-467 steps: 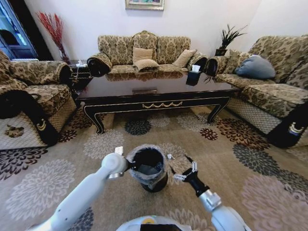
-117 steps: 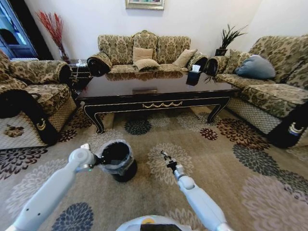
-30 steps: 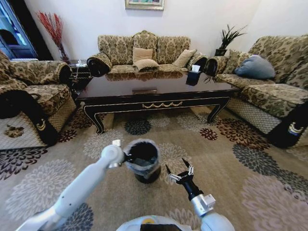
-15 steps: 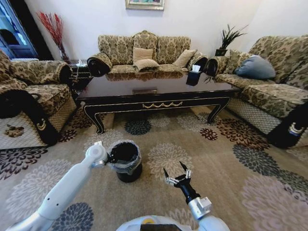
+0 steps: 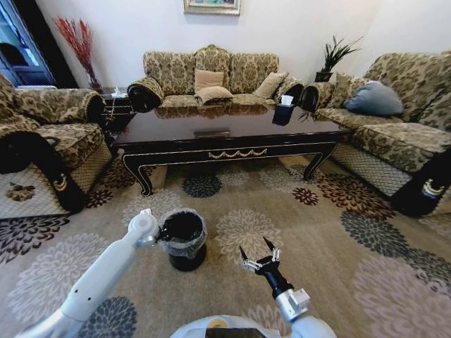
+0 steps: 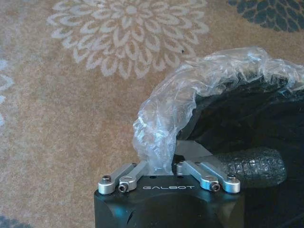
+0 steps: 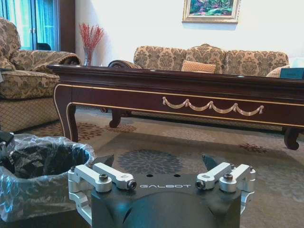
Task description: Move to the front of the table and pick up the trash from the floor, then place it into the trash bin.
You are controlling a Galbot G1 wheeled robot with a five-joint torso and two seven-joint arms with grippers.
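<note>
The trash bin (image 5: 182, 241), black with a crinkled clear liner (image 6: 190, 95), stands on the floor (image 5: 338, 218) left of centre. My left gripper (image 5: 162, 236) is starting to open on its near rim, with one black finger (image 6: 251, 167) inside the bin. My right gripper (image 5: 255, 248) hovers open and empty well above the carpet, right of the bin. The table (image 5: 225, 134) stands beyond both, its gold-trimmed apron (image 7: 209, 105) facing me. The trash is out of view.
Patterned sofas line the left (image 5: 42, 141), back (image 5: 211, 81) and right (image 5: 402, 134) sides. A dark box (image 5: 283, 113) sits on the table. Open carpet (image 5: 366, 260) spreads to the right of my right arm.
Earlier my left arm swung the bin to the left and has now come nearly to rest. The right gripper drew back slightly and stayed open.
</note>
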